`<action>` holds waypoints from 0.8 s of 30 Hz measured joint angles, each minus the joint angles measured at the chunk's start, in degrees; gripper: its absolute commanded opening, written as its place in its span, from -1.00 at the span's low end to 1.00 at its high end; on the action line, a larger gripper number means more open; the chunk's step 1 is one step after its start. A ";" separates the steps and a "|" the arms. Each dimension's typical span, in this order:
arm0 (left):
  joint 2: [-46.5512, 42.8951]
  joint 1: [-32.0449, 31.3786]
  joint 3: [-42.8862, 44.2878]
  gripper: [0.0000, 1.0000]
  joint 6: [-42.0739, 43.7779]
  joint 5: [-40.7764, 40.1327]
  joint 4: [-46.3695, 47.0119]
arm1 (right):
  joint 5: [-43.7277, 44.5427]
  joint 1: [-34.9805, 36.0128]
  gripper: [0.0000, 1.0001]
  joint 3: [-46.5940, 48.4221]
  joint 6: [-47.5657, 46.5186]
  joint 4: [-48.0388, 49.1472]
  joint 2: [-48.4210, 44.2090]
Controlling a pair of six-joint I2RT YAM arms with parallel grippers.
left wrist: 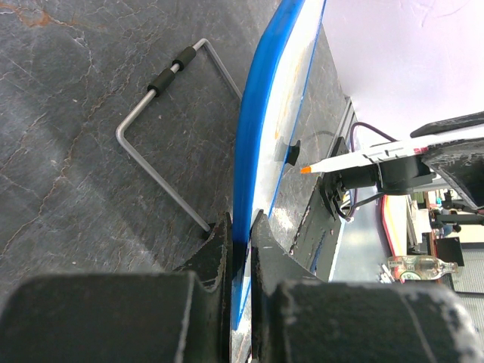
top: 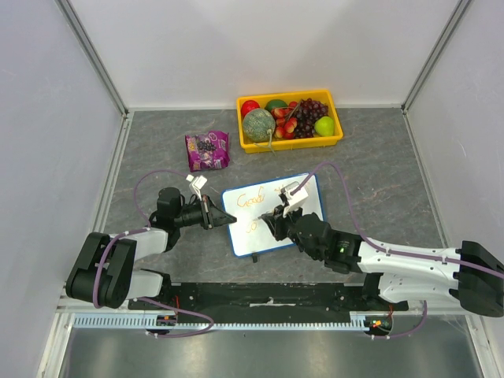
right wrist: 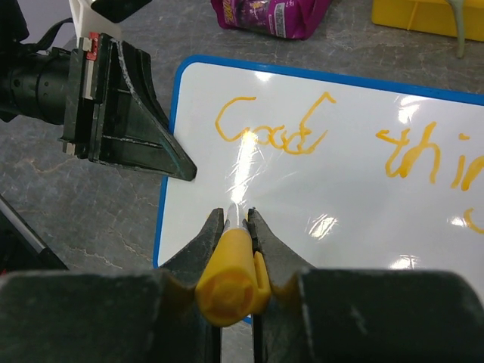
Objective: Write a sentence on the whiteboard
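Left gripper (left wrist: pixel 240 227): is clenching on the whiteboard's (top: pixel 248 236) left rim, steadying it.
Whiteboard: is propped up by its stand on the counter (top: pixel 157 157) between the arms.
Sentence (right wrist: pixel 272 132): is running in orange along the top; a second line seems to be starting lower down.
Marker (right wrist: pixel 231 272): is pointing at the blank lower left; whether the tip is touching is unclear.
Right gripper (right wrist: pixel 234 215): is squeezing the marker's barrel.
Risk, slip: if the rim grip is loosening, strokes may be pushing the board askew and warping letters.
Risk, pressure: pressing too hard may be tilting the marker between the jaws; pressing too lightly may be leaving gaps.
Risk, smear: the right gripper crossing wet ink may be smudging it.
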 measured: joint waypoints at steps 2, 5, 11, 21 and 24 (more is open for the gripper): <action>0.00 0.00 0.00 -0.96 0.00 0.00 0.00 | 0.39 0.00 -1.00 -0.20 0.02 -0.31 0.07; 0.00 0.00 0.00 -0.96 0.00 0.00 0.00 | 1.16 0.00 -1.00 -0.76 0.02 -0.70 0.09; 0.00 0.00 0.00 -0.96 0.00 0.00 0.00 | 1.57 -0.04 -1.00 -1.73 0.04 -1.22 0.11; 0.00 0.00 0.00 -0.96 -0.02 -0.02 -0.04 | 1.73 -0.04 -1.00 -2.67 0.48 -0.83 0.20; 0.00 0.00 0.00 -0.96 0.00 -0.04 -0.09 | 1.68 -0.04 -1.00 -2.95 0.76 -0.74 0.07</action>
